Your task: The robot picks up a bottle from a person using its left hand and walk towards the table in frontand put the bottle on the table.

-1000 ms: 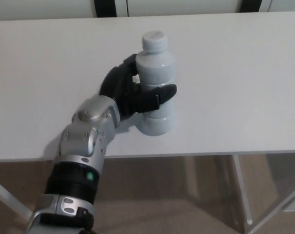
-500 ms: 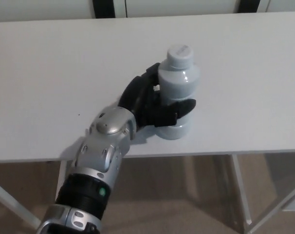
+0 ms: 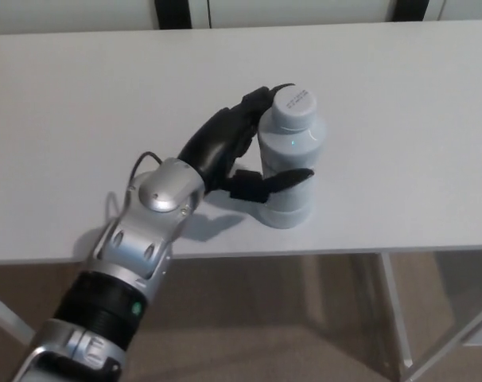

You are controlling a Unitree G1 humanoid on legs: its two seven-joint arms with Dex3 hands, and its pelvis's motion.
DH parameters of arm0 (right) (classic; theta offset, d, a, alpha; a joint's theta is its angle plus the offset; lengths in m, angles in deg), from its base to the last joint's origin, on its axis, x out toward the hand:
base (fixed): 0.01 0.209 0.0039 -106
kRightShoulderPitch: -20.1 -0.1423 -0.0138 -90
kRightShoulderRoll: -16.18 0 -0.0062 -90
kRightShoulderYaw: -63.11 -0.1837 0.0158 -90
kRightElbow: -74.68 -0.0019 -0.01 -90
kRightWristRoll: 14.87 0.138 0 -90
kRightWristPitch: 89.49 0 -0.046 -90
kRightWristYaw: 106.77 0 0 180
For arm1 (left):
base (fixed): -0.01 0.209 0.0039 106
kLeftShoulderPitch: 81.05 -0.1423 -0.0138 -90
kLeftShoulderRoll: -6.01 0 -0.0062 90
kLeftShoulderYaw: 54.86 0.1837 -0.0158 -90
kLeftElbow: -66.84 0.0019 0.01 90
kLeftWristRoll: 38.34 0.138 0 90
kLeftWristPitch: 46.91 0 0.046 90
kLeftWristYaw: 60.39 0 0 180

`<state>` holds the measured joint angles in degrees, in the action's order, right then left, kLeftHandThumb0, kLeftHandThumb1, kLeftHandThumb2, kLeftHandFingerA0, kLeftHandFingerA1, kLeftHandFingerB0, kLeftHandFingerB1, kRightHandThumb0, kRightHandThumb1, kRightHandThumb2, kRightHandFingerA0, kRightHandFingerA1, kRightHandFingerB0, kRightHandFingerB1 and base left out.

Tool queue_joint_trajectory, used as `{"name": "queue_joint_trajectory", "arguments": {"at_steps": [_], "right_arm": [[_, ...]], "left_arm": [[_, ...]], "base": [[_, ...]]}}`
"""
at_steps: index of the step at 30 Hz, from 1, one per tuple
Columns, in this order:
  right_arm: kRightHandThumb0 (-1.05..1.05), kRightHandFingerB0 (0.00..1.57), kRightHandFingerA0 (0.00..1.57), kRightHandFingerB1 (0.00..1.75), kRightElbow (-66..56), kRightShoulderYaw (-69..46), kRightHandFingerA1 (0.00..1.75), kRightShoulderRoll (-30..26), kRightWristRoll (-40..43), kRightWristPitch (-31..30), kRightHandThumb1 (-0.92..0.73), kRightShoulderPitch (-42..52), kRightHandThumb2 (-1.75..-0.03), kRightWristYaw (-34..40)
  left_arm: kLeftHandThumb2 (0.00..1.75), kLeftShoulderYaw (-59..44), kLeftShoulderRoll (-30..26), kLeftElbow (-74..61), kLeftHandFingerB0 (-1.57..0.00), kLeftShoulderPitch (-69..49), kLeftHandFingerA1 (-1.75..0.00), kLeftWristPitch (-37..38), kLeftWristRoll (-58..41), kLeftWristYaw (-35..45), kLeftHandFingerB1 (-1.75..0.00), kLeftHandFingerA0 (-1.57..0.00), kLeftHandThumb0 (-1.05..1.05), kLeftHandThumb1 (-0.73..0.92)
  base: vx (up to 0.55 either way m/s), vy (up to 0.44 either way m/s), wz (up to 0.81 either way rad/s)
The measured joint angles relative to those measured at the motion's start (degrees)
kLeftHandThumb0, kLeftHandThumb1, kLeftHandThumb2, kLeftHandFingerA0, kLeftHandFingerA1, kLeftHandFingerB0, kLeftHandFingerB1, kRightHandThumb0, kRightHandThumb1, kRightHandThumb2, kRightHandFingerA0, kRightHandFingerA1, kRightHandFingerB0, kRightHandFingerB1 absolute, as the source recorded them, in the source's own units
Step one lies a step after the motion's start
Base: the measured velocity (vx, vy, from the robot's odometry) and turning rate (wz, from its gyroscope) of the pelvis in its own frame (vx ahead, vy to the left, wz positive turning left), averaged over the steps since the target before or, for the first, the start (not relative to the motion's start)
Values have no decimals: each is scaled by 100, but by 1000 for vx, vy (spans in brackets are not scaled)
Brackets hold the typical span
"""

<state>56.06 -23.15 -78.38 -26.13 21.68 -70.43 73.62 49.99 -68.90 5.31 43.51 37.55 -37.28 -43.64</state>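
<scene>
Your robot's black left hand was opening around the white plastic bottle, letting it go from the bottle's left side. The thumb lay across the front of the bottle's lower body, and the two thick fingers reached up behind its shoulder, close beside the round pale-grey cap. You could see thumb and fingers on opposite sides of the bottle, with the body standing loose between them.

The bottle stood upright on the white rectangular table, its base resting on the tabletop near the front edge and a little right of the middle. Its cap faced up towards the camera.

The silver forearm came in from the lower left, crossing the table's front edge, with a black cuff lower down. A thin dark cable looped beside the wrist. Below the tabletop you had the white metal table legs and a beige floor in sight.
</scene>
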Motion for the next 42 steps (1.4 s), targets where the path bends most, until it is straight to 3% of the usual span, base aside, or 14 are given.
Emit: {"name": "queue_joint_trajectory", "arguments": {"at_steps": [1,3,6,9,16,17,18,22,24,34,35,39,40,42], "right_arm": [[-38,55,70,53,1,11,60,0,-3,1,-48,7,-82,0],[-37,55,69,53,4,59,60,-2,-27,10,-47,11,-82,1],[-37,66,71,41,12,86,41,-3,-55,9,-56,-13,-57,3],[-36,55,67,54,9,78,60,-3,-61,1,-47,-70,-82,-2],[-37,54,67,53,13,76,60,-11,-77,-15,-48,-165,-83,7],[-39,65,71,41,13,77,42,-11,-78,-17,-56,-170,-58,7],[-36,55,67,54,14,79,60,-11,-83,-26,-47,-180,-82,8],[-37,54,67,54,22,74,60,-13,-83,-35,-48,-197,-83,8],[-39,64,70,41,24,73,41,-13,-83,-36,-57,-204,-58,8],[-37,56,68,54,23,88,60,-11,-81,-33,-48,-143,-82,7],[-37,66,71,41,22,88,42,-11,-81,-32,-57,-140,-57,7],[-36,54,69,54,23,88,60,-11,-79,-27,-48,-126,-83,5],[-36,55,68,54,22,88,60,-11,-78,-27,-48,-126,-82,5],[-35,66,72,41,23,88,42,-10,-79,-28,-56,-131,-57,5]], "left_arm": [[80,0,-38,-4,0,0,0,0,8,23,0,0,-79,42],[56,-3,-157,-5,0,4,0,-2,20,112,0,0,-80,49],[57,-8,-352,-13,0,53,0,-4,35,260,0,0,-83,47],[55,-121,-602,-57,0,173,0,-17,13,476,0,0,-75,47],[78,-242,-1290,-576,0,193,0,-145,-35,1101,0,0,-79,44],[77,-247,-1330,-617,0,191,0,-153,-37,1138,0,0,-78,44],[74,-273,-1487,-842,0,162,0,-214,-62,1273,0,0,-75,44],[73,-451,-1758,-1748,0,-133,0,-363,-181,1464,0,0,-71,42],[68,-512,-1810,-2160,0,-326,0,-387,-219,1488,0,0,-65,39],[55,-915,-1920,-4504,-32,-2159,-38,-377,-358,1500,-33,-28,-32,50],[55,-934,-1918,-4589,-31,-2248,-38,-376,-371,1501,-31,-24,-33,49],[89,-1223,-1892,-5482,0,-3420,-51,-344,-582,1557,-48,-2,-31,35],[57,-1351,-1883,-5695,-13,-3862,-25,-307,-674,1604,-26,-8,-49,45],[56,-1531,-1870,-5920,-11,-4430,-25,-255,-780,1683,-25,-7,-42,42]], "base": [[0,0,0],[0,0,0],[0,0,0],[0,0,0],[0,0,0],[0,0,0],[0,0,0],[0,0,0],[0,0,0],[0,0,0],[0,0,0],[0,0,0],[0,0,0],[0,0,0]]}}
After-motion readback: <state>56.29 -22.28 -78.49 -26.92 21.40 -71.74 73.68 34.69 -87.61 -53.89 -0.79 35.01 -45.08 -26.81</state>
